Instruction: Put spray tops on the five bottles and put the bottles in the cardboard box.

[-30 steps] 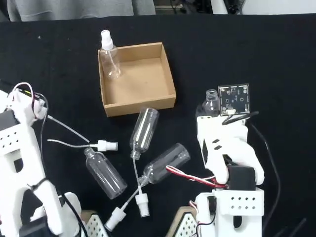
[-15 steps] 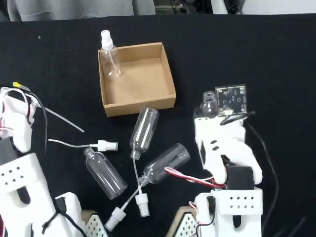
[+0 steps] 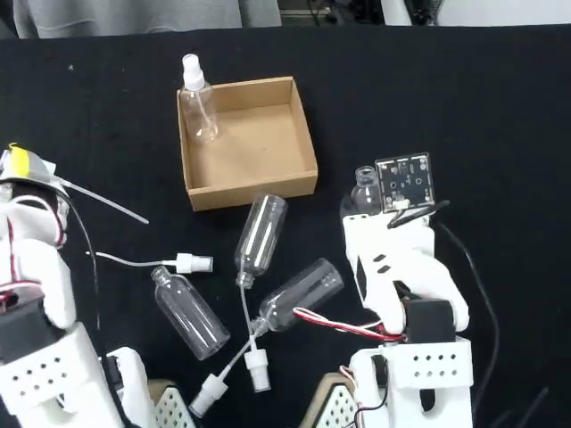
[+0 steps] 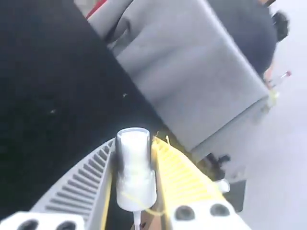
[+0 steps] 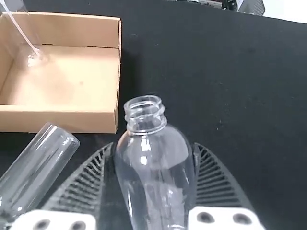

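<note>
My left gripper is shut on a white spray top, held off the table at the left edge; its thin dip tube trails toward the middle. Right of the cardboard box, my right gripper is shut on a clear bottle with an open neck. A bottle with a spray top on it leans in the box's far left corner. Three uncapped bottles lie in front of the box.
Loose spray tops with tubes lie among the lying bottles. Both arm bases stand at the table's near edge. The black cloth is bare right of the right arm and behind the box.
The left arm has swung back and up toward the left edge, lifting the spray top and its tube off the table. The right gripper has shifted slightly left with its bottle.
</note>
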Robot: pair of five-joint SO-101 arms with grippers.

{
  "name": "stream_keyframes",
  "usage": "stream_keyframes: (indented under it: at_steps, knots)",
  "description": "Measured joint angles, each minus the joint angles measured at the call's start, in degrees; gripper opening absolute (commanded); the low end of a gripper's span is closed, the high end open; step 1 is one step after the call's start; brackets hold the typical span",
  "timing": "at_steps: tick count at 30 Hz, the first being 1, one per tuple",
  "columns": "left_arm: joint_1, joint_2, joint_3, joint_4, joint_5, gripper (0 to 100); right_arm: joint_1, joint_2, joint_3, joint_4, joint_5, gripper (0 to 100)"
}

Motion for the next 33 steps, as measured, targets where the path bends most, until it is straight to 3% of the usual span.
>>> stream_keyframes:
  at_steps: [7, 13, 26, 33]
  knots:
    - [0.44, -9.41, 8.35, -7.38, 2.99, 3, 0.0, 0.0, 0.0, 0.0, 0.44, 10.6]
    - [0.79, -14.68, 9.14, -7.91, 3.16, 3, 0.0, 0.0, 0.0, 0.0, 0.44, 10.6]
    - [0.79, -23.3, 10.46, -7.91, 13.63, 3, -6.33, -0.18, 1.49, -1.23, 0.44, 10.6]
    - [0.79, -28.31, 15.82, -7.91, 17.14, 3, -10.37, -10.02, 5.54, -1.23, 0.44, 10.6]
